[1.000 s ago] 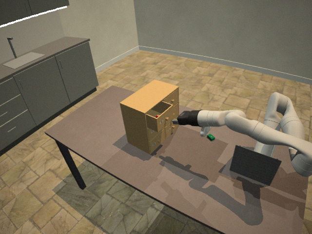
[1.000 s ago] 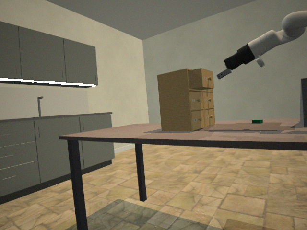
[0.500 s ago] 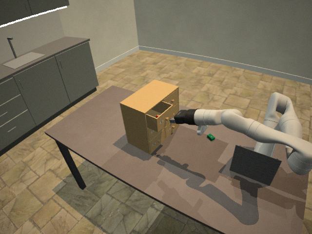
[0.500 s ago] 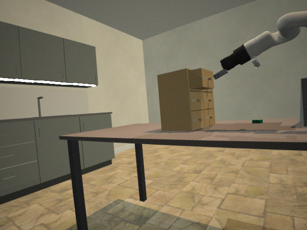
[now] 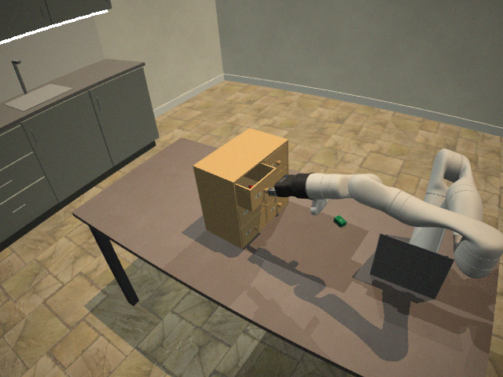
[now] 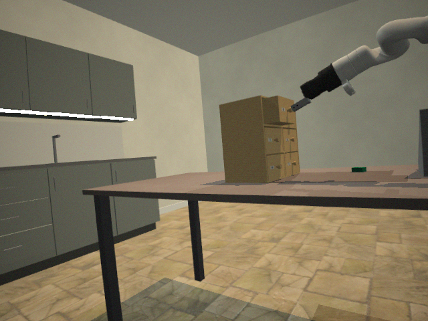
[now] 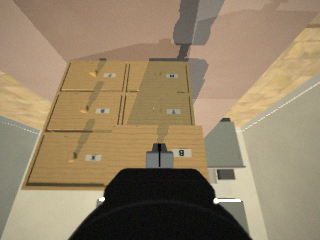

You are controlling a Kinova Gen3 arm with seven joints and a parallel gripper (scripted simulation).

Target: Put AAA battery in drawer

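Beyond the tabletop (image 5: 134,190) (image 6: 172,184) (image 7: 125,30), one run of grey kitchen cabinets (image 5: 68,129) (image 6: 138,193) stands well apart from its left end, as seen from above. One white arm (image 5: 405,204) (image 6: 356,65) reaches in from the right end, above the surface. One wooden chest (image 5: 221,203) (image 6: 241,145) (image 7: 60,92) stands upright toward the left end, between the long edges. It has six drawers, in two columns of three. One, the top drawer marked B (image 5: 247,198) (image 6: 273,110) (image 7: 192,137), juts out; the other five look pushed in. One dark panel (image 5: 410,265) (image 6: 424,141) leans upright near the right end, close to the arm. The tool (image 5: 269,191) (image 6: 293,108) (image 7: 159,151) is closed, its fingers together on nothing, right at the front of drawer B; whether they touch is unclear. One green block (image 5: 339,221) (image 6: 358,169) lies between chest and panel, away from the edges. One tiny red item (image 5: 250,187) shows inside drawer B, by its front corner; it may be the AAA battery, but too little shows to be certain.

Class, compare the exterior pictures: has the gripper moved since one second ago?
Yes: the gripper has moved closer to the open drawer's front.
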